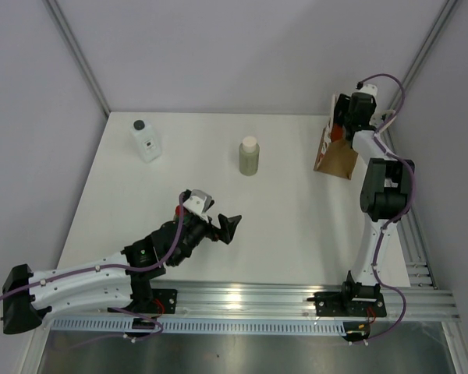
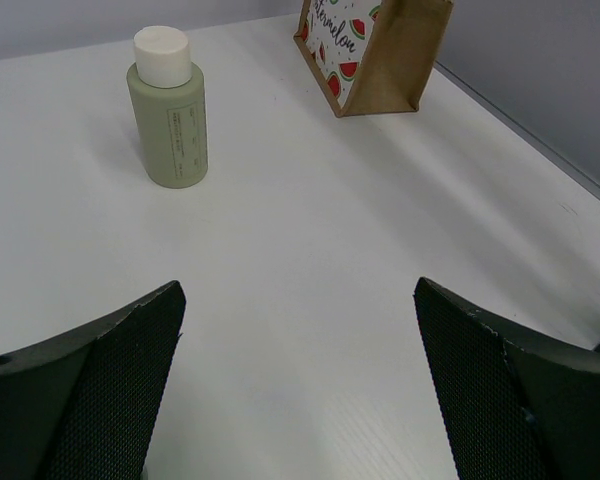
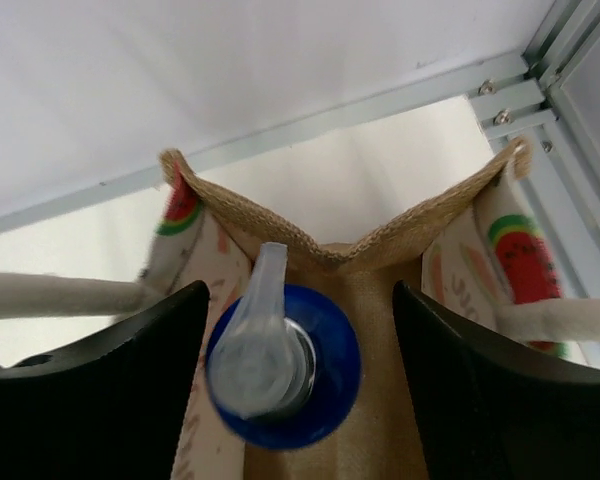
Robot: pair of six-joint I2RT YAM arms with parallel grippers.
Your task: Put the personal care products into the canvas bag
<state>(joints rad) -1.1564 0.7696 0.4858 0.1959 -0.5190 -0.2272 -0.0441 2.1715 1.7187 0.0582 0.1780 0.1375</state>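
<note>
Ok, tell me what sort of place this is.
Probably a robot test cell in a lab: a white table walled by grey panels, a left arm and right arm bolted to a metal rail.

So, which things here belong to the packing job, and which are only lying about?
Job: clear bottle with black cap; olive-green bottle; blue-capped bottle, down in the canvas bag.
Not the job: white table; metal rail.
</note>
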